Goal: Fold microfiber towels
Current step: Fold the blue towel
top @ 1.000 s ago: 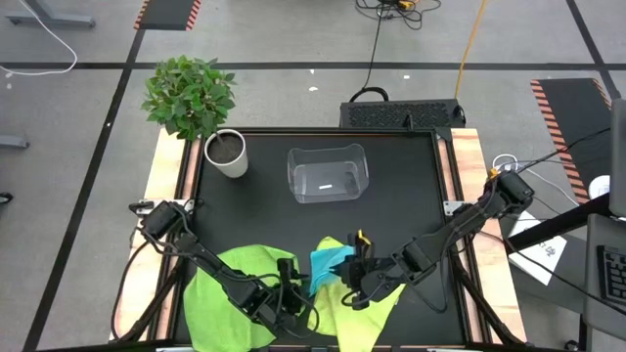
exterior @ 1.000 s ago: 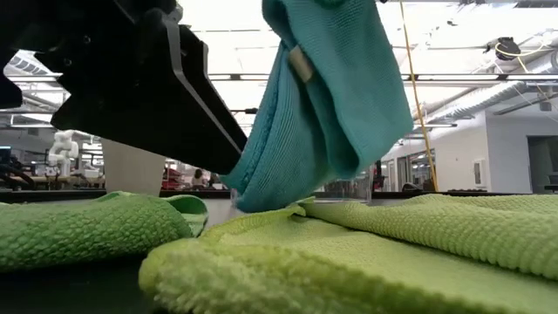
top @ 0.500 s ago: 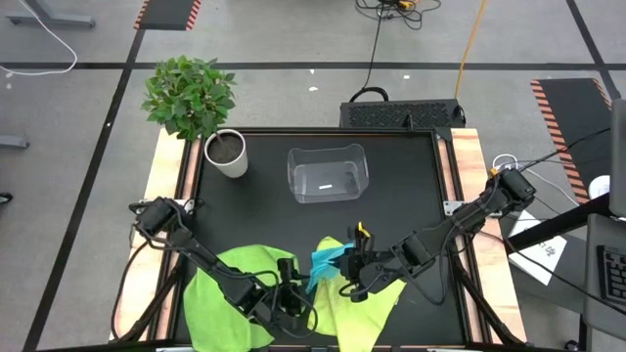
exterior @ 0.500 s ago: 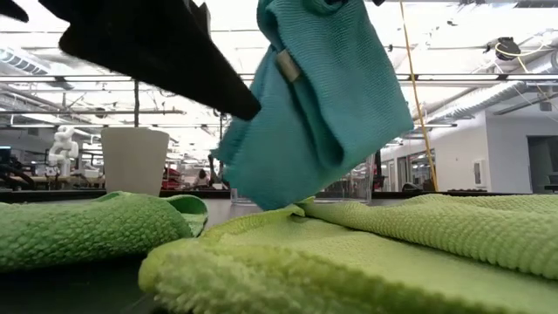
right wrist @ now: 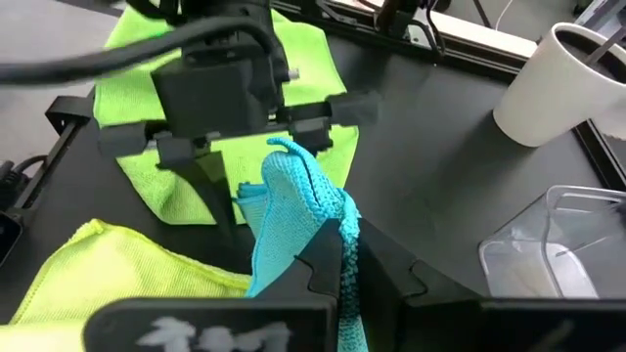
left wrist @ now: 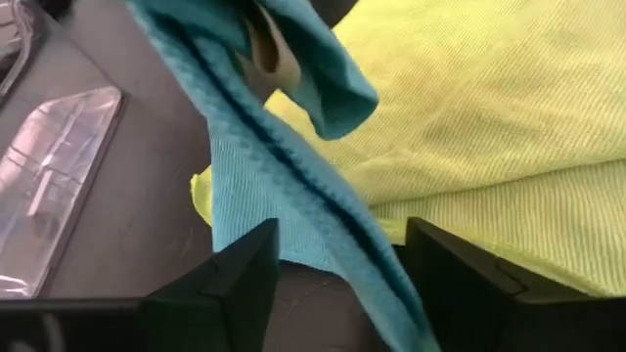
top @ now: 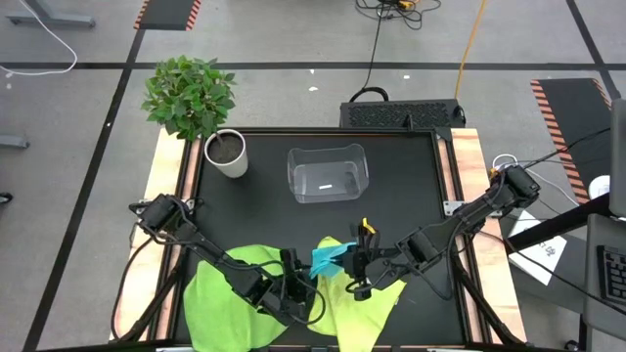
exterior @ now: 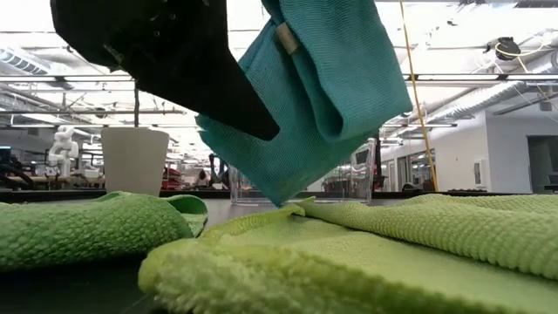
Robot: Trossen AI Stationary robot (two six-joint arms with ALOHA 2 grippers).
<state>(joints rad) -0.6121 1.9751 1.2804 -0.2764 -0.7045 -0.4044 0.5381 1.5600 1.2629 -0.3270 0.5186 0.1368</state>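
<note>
**Blue towel lifted, left gripper moving in on its hanging edge**

Blue towel [top: 330,257] hangs bunched in the air over the front middle of the table [top: 411,196], pinched at its top by the right gripper [right wrist: 339,256], fingers pressed together on the cloth. Its low corner dangles just above the pale towel [top: 364,303], which lies flat underneath; green towel [top: 227,293] lies crumpled to the left, partly under the left arm.

Change over the last second: left gripper [left wrist: 337,284] has come in closer to the blue towel and now sits at its lower hanging edge, the cloth running down between the spread fingers [left wrist: 240,279]. The fingers have begun to narrow but are not yet clamped on it. The towel also swung slightly toward the left gripper.

Meaning: no fold yet on any towel; this looks like setting up a two-point hold so the blue one can be spread out. Bin [top: 328,174] and plant pot [top: 227,154] at the back, untouched.
</note>
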